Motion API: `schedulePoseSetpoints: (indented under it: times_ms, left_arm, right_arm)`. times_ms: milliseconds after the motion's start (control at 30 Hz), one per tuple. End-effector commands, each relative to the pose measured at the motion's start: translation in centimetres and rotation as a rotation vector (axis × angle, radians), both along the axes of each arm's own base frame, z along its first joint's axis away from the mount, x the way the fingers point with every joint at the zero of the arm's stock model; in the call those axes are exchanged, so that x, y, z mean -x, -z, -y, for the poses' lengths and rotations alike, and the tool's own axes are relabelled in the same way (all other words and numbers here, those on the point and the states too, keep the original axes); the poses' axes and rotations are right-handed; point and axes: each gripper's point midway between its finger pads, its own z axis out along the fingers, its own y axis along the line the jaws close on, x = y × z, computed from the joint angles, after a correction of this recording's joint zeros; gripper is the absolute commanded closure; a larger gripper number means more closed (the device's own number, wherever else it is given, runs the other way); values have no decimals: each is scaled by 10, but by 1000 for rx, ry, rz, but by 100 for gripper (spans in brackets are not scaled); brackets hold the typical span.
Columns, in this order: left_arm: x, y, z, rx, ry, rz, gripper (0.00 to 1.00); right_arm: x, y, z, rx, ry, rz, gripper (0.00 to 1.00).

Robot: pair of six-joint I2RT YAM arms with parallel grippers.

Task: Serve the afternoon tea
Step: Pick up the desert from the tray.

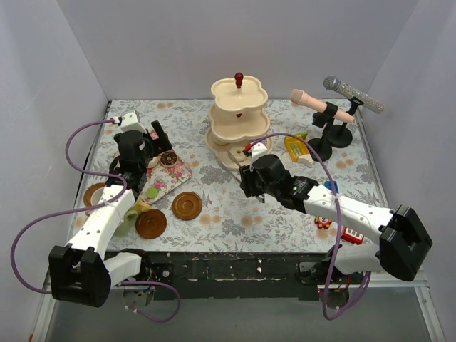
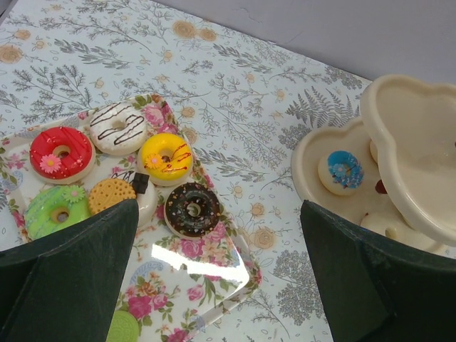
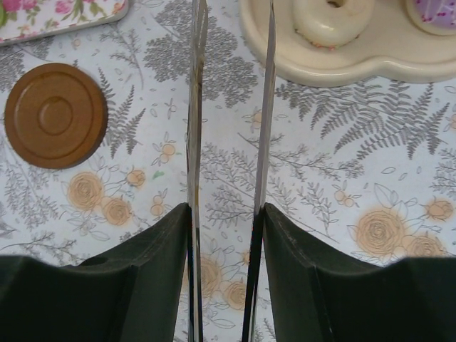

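Over the floral tray (image 2: 192, 267) of donuts (image 2: 165, 158), the left pincer (image 2: 219, 235) hangs spread wide, holding nothing. Near the middle of the surface (image 1: 235, 210), the right pincer (image 3: 224, 214) clamps metal tongs (image 3: 196, 107), blades apart, pointing toward the cream stand (image 3: 399, 57), whose bottom tier carries a white donut (image 3: 331, 18); a brown saucer (image 3: 55, 115) lies to their left.

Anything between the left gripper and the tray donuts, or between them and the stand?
Nothing visible. The open left gripper faces the uncovered donuts on the floral tray; only bare tablecloth separates tray and three-tier stand.
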Motion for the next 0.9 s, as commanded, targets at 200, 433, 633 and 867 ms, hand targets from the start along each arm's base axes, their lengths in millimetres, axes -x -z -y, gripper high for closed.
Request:
schedulePoseSetpoints:
  times_ms: [200, 433, 633, 867]
  left_arm:
    - [0, -11, -1, -1, -9, 20, 2]
    - [0, -13, -1, -1, -5, 24, 2]
    - [0, -12, 0, 0, -1, 24, 2]
    - [1, -13, 1, -2, 1, 26, 2]
  right_arm:
    - [24, -33, -98, -209, -175, 5, 50]
    - [21, -24, -146, -283, -218, -29, 50]
    - [12, -7, -169, -283, -206, -77, 50]
    - [6, 10, -180, -282, -166, -127, 50]
